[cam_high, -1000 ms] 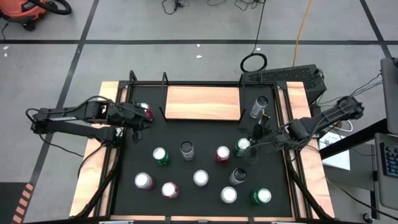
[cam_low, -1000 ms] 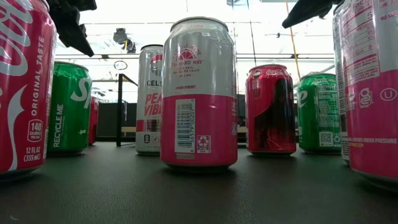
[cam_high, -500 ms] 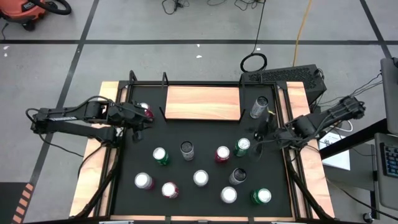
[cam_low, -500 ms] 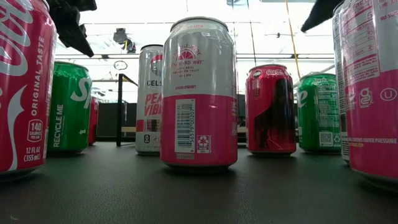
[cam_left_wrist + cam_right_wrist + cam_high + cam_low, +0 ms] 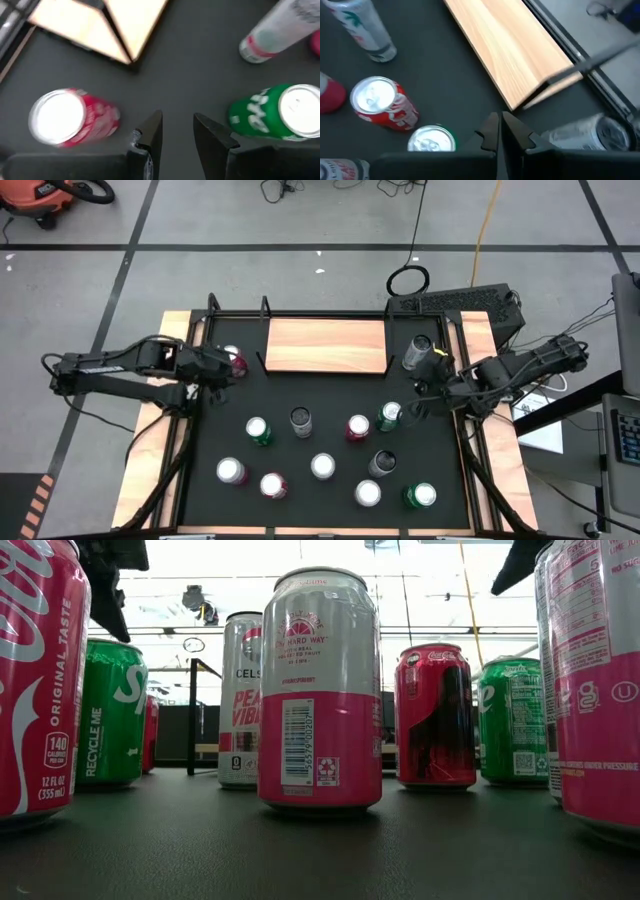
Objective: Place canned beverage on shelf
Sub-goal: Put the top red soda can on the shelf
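Looks like the reaching-for-a-can stage, nothing picked yet. Shelf (image 5: 327, 345) lying flat at the far middle of the black mat (image 5: 300, 395), bare wood, no can on it so far. Roughly a dozen cans standing loose around the mat, nearest rows well short of the board.

Left gripper (image 5: 218, 372) hovering just beside the red can (image 5: 234, 358) off the shelf's left end, fingers (image 5: 150, 132) a narrow gap apart with nothing between them, can off to one side in the wrist view rather than in the gap. Right gripper (image 5: 418, 390) sitting between the silver can (image 5: 417, 350) and the green can (image 5: 390, 416) near the shelf's right end, pinched fully together and empty.

Next up, probably: opening wider, lining up square on one can, dropping around its body, squeezing, then lifting over the bracket and setting it upright on the board. Tricky bit for the right side, guessing here: tight neighbours, easy to knock the green one over.

Surface-wise: matte black mat edged with narrow wooden strips (image 5: 158, 440) and a dark frame. Beyond that, grey floor with dark tape lines, loose cables, a yellow cord (image 5: 487, 225), something orange (image 5: 40, 195) in a corner. From table height, bright ceiling lights behind the cans.
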`<state>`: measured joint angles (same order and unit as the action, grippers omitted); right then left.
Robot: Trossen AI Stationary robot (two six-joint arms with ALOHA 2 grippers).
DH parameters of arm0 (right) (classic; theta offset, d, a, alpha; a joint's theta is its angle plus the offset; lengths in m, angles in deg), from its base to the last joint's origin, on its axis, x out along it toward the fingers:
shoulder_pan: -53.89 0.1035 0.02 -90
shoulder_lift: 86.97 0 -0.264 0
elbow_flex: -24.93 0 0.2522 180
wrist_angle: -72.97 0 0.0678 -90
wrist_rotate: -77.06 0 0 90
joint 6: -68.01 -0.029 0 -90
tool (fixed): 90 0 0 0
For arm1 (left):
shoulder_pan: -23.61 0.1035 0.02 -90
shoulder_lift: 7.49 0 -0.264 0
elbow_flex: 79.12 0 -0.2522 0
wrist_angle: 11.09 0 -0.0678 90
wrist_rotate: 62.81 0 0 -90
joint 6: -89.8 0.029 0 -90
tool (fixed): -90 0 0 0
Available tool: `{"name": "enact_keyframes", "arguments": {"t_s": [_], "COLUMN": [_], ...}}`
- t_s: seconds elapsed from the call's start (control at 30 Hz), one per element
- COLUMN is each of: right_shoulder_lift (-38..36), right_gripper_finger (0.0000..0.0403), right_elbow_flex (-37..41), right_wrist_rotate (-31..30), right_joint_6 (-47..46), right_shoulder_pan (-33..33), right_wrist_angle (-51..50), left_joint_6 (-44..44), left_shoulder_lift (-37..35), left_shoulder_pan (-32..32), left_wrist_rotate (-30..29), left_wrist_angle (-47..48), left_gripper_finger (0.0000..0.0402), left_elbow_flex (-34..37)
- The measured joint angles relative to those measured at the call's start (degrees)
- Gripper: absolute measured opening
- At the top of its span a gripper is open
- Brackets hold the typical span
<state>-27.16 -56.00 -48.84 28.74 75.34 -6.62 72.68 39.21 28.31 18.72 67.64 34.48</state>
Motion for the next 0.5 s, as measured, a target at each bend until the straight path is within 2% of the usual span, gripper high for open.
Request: {"name": "enact_keyframes", "arguments": {"t_s": [0.1,0.2,0.33,0.5], "right_shoulder_lift": [0.1,0.1,0.1,0.1], "right_gripper_finger": [0.0000,0.0000,0.0000,0.0000], "right_elbow_flex": [0.0,0.0,0.0,0.0], "right_wrist_rotate": [0.0,0.0,0.1,0.2], "right_joint_6": [4.0,7.6,10.0,10.2], "right_shoulder_pan": [0.0,0.0,0.0,0.0], "right_wrist_angle": [4.0,7.7,10.3,9.9], "left_joint_6": [1.4,6.1,13.1,20.0], "left_shoulder_lift": [3.4,8.0,14.4,19.6], "left_shoulder_pan": [1.6,3.9,7.8,13.9], "left_wrist_rotate": [-0.7,-0.7,-3.0,-3.8], "left_wrist_angle": [4.0,7.6,9.8,13.0], "left_gripper_finger": [0.0113,0.0135,0.0187,0.0259], "left_elbow_flex": [-4.3,-8.7,-12.7,-13.8]}}
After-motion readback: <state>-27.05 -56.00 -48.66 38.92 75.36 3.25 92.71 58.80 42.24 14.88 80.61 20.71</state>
